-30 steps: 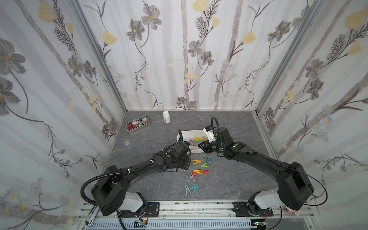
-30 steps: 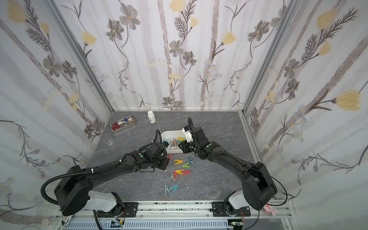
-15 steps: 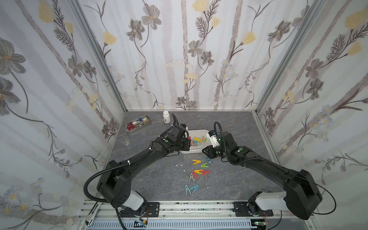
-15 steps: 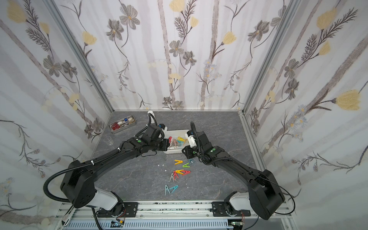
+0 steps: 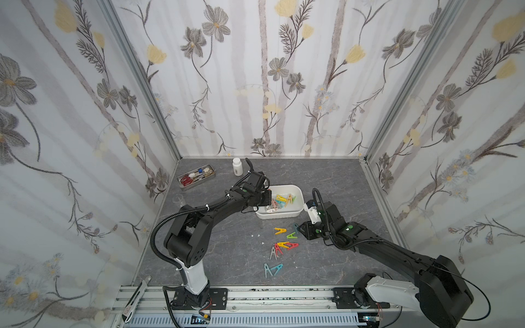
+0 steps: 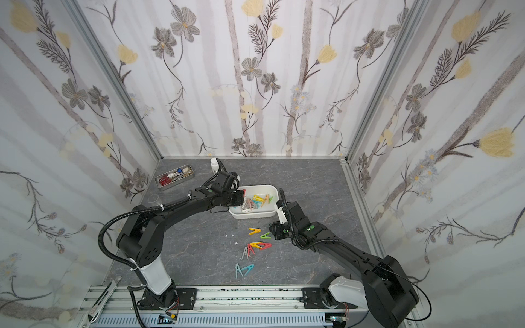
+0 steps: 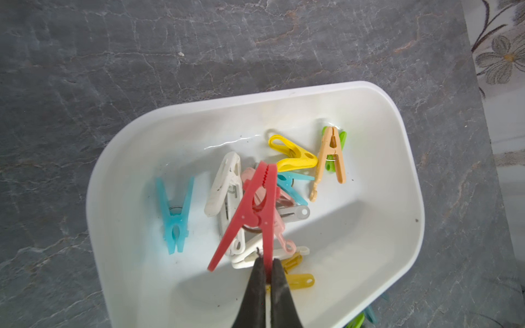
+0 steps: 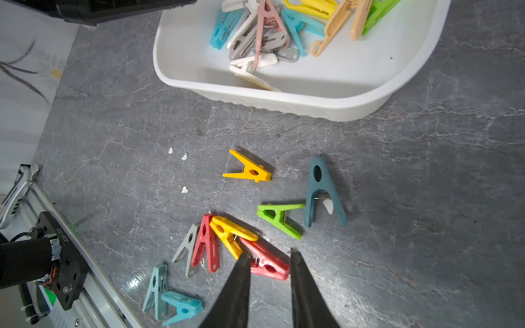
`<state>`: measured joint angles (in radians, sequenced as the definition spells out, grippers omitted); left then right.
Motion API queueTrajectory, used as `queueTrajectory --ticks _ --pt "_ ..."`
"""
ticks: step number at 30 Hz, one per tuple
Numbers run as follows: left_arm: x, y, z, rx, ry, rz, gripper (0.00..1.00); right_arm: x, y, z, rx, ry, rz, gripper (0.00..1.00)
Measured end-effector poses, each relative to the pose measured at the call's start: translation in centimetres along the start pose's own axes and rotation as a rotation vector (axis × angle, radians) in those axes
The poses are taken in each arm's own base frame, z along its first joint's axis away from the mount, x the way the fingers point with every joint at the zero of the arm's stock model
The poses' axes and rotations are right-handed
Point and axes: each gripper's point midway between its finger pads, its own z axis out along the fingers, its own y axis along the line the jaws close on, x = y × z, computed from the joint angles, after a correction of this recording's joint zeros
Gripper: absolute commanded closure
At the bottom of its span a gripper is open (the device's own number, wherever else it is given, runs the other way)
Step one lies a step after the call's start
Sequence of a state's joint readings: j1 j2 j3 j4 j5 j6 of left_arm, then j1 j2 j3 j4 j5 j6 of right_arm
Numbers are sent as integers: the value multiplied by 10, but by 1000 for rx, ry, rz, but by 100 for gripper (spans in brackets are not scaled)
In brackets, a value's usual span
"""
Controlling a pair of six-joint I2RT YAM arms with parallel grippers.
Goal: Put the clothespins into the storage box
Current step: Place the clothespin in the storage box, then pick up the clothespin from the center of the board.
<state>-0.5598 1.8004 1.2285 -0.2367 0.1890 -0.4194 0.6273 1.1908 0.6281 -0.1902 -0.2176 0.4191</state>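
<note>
Clothespins (image 5: 280, 230) are split between two places: about a dozen lie in the box (image 5: 277, 216), and some nine lie loose on the tabletop (image 5: 341, 176) at six o'clock of it. A red pin (image 7: 255, 207) is pinched by one leg in the closed left jaws and hung over the box, evidently for dropping. The right jaws, part open and empty, are poised over a second red pin (image 8: 268, 265), apparently lined up for pickup.

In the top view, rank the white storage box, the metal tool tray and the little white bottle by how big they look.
In a top view:
1. storage box, largest.
2. metal tray, smaller, though farther back.
3. white bottle, smallest.
</note>
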Motion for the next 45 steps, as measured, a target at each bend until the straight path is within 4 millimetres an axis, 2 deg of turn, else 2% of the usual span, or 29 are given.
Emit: queueTrajectory --ticks 5,7,10,16,23,31,34,38,42,45 --pt "-3 -2 3 6 -2 1 88 3 -3 1 12 7 9 73" --pt "-6 -3 3 11 -10 1 77 4 -4 2 14 13 11 73" --pt "-8 -4 2 14 -17 1 65 3 -3 3 16 16 11 72" --pt "-9 -5 1 21 -19 2 65 -1 -2 3 16 15 10 72" --pt "-14 -11 -10 40 -43 4 64 -2 -1 2 17 19 4 69" --pt "-15 -19 -41 65 -109 -7 61 1 -13 4 81 35 9 70" --pt "-15 -23 -51 82 -134 -14 61 5 -19 8 110 58 7 70" --pt "-12 -23 -62 82 -154 -14 61 1 -27 16 160 68 -4 68" --pt "-13 -20 -72 68 -182 -14 61 4 -37 29 207 111 -34 71" --pt "-14 -18 -77 58 -192 -14 60 7 -42 39 230 165 -60 70"
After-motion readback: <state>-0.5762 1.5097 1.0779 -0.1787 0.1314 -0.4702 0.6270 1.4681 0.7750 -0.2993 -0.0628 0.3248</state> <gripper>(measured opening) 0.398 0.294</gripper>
